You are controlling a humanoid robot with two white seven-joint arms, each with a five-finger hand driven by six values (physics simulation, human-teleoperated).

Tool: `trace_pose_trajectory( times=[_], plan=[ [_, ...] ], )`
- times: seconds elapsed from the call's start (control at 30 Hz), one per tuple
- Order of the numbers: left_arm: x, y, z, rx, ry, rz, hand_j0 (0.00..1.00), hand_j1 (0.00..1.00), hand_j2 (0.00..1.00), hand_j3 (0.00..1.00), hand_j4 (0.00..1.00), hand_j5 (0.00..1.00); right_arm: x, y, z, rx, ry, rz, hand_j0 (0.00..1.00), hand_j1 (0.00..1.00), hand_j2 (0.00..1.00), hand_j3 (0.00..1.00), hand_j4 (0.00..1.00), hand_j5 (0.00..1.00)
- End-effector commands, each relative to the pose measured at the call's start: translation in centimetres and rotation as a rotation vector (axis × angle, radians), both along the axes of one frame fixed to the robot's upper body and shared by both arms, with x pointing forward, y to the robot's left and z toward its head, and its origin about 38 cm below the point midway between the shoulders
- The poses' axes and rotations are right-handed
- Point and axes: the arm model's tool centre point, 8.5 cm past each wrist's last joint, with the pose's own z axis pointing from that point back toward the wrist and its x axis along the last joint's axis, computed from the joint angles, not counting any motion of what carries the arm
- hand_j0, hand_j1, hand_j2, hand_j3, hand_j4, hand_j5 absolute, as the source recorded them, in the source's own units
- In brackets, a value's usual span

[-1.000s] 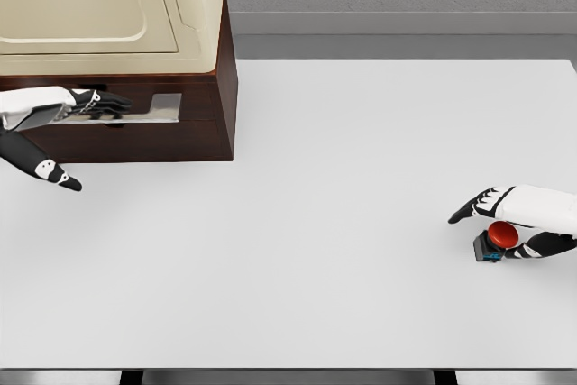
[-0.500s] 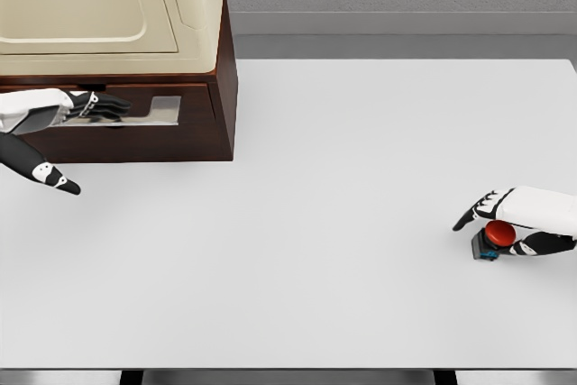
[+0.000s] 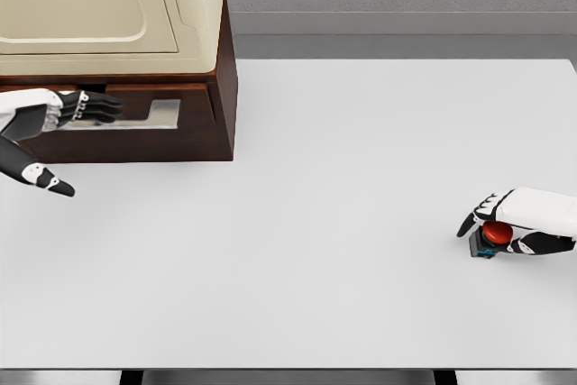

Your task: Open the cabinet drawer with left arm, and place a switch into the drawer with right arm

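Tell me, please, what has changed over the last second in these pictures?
The left hand slid left along the drawer handle. The right hand closed down over the red switch, which barely moved. Cabinet and table stayed put.

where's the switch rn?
Head view, far right of the white table: the red-button switch sits on the tabletop under the right robot hand, far from the cabinet at upper left.
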Motion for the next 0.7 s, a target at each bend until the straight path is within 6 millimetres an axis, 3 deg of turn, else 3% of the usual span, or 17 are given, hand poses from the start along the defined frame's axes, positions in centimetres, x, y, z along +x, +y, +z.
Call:
trace_pose_trajectory(
  times=[0.0,0.4,0.53,0.6,0.67],
  plan=[
    [-0.1,0.4,0.5,0.001,-0.006,0.01,1.0,1.0,1.0,1.0,1.0,1.0,0.0,0.0,0.0,0.005,0.003,-0.003,0.65,0.65,0.65,0.65,0.65,0.65],
    [-0.6,0.6,0.0,-0.076,0.054,0.029,1.0,1.0,1.0,1.0,1.0,1.0,0.0,-0.1,0.0,0.004,0.005,-0.004,0.53,0.53,0.53,0.53,0.53,0.53],
    [-0.8,1.4,1.8,-0.098,0.034,0.055,1.0,1.0,1.0,1.0,1.0,1.0,0.0,0.0,0.0,0.004,0.003,-0.004,0.5,0.5,0.5,0.5,0.5,0.5],
    [-0.6,1.6,4.1,-0.123,-0.02,0.058,1.0,1.0,1.0,1.0,1.0,1.0,0.1,0.0,0.1,0.007,0.001,-0.005,0.48,0.48,0.48,0.48,0.48,0.48],
    [-0.8,2.2,4.2,-0.104,-0.016,0.075,1.0,1.0,1.0,1.0,1.0,1.0,0.2,0.0,0.2,0.007,-0.004,-0.004,0.48,0.48,0.48,0.48,0.48,0.48]
  ],
)
